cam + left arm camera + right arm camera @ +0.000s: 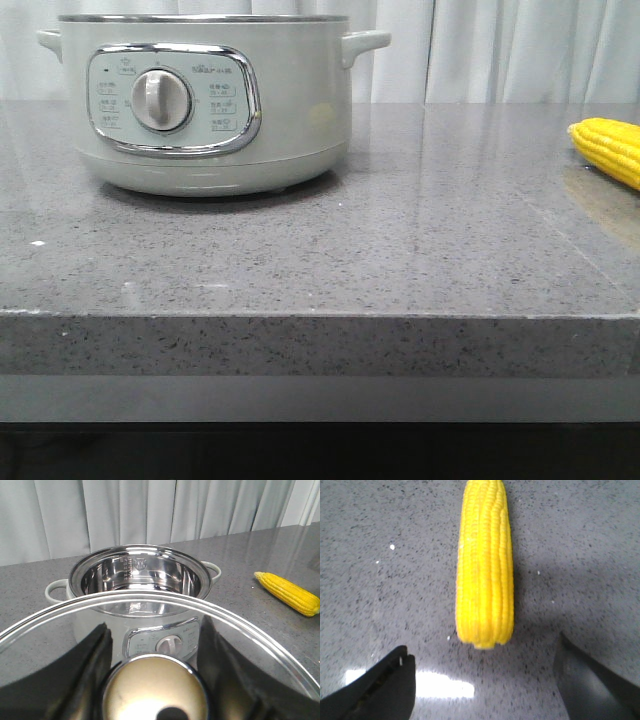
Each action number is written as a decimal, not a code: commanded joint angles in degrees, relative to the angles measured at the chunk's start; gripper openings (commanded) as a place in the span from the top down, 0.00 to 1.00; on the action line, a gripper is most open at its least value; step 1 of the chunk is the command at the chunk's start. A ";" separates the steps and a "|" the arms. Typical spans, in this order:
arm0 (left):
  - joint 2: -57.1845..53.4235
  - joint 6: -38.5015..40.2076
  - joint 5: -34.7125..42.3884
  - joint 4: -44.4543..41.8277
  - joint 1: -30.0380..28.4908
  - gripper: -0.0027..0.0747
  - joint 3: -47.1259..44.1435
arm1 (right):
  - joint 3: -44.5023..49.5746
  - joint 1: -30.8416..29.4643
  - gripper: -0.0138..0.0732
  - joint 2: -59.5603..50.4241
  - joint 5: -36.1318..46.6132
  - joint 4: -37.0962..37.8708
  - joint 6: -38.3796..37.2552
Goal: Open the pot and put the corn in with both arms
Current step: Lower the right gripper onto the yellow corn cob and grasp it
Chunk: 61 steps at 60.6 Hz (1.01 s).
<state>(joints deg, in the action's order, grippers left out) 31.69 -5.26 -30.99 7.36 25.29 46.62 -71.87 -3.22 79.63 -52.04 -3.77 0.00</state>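
The pot (pixel 210 100) stands at the back left of the grey counter, dial facing me. In the left wrist view the pot (pixel 137 580) is open and its steel inside looks empty. My left gripper (pixel 156 680) is shut on the brass knob (pixel 156 692) of the glass lid (pixel 247 631) and holds it above and in front of the pot. The corn (pixel 608 148) lies on the counter at the right edge, and also shows in the left wrist view (pixel 287 592). My right gripper (pixel 482 652) is open just short of the near end of the corn (pixel 485 565), not touching it. Neither gripper shows in the front view.
White curtains (pixel 500 50) hang behind the counter. The counter's front edge (pixel 320 315) runs across the front view. A bare stretch of grey counter (pixel 450 200) lies between the pot and the corn.
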 commanded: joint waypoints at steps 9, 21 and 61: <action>-0.20 -0.02 8.25 0.48 -0.11 0.72 2.20 | -7.57 -0.22 0.17 8.64 1.73 0.48 0.41; -0.20 -0.02 8.25 0.48 -0.11 0.72 2.20 | -11.65 -0.12 0.17 15.22 1.60 0.43 0.46; -0.20 -0.02 8.25 0.48 -0.11 0.72 2.20 | -14.58 -0.06 0.40 21.81 -0.62 -1.05 3.40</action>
<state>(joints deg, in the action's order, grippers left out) 31.69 -5.36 -30.99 7.36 25.29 46.62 -84.56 -3.22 104.03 -53.13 -4.37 2.23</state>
